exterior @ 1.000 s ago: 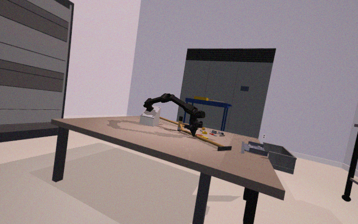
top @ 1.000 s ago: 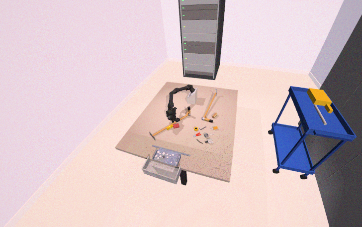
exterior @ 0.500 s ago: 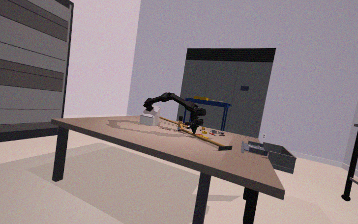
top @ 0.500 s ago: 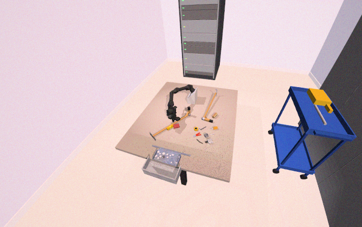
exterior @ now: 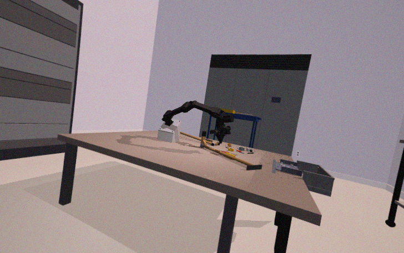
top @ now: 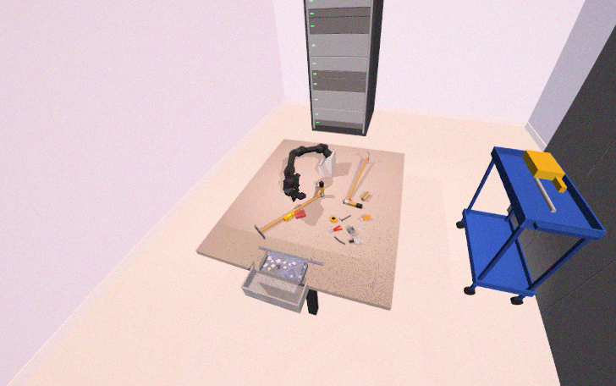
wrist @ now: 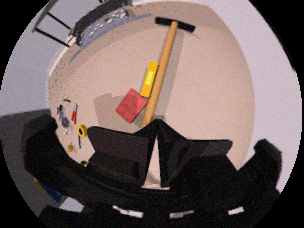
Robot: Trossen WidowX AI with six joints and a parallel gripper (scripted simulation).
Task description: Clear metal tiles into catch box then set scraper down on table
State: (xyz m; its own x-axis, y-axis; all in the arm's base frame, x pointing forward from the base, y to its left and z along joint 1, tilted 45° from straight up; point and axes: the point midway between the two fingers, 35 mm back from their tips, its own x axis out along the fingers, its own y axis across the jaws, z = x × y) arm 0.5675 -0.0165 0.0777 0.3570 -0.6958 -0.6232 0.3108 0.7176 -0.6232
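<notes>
The pincer (top: 299, 197) (exterior: 221, 142) (wrist: 158, 121) is closed, its tips together with nothing between them, raised above the table (top: 254, 181) (exterior: 134, 148) (wrist: 215, 75). What I take for the long scraper (top: 277, 221) (exterior: 238, 159) (wrist: 161, 75) lies on the table below it, dark blade well out ahead, handle running back beneath the pincer beside a red block (top: 299, 213) (wrist: 131, 105). Farther beyond the pincer, many pale tiles (top: 286, 263) sit on the bench plate (top: 290, 271) (exterior: 290, 169), with the catch box (top: 272, 300) (exterior: 320, 185) past it. I judge the clearing hardly begun: gripping the handle, sweeping the tiles, laying the scraper down and letting go all remain. Whether the box holds any tile, I cannot tell.
</notes>
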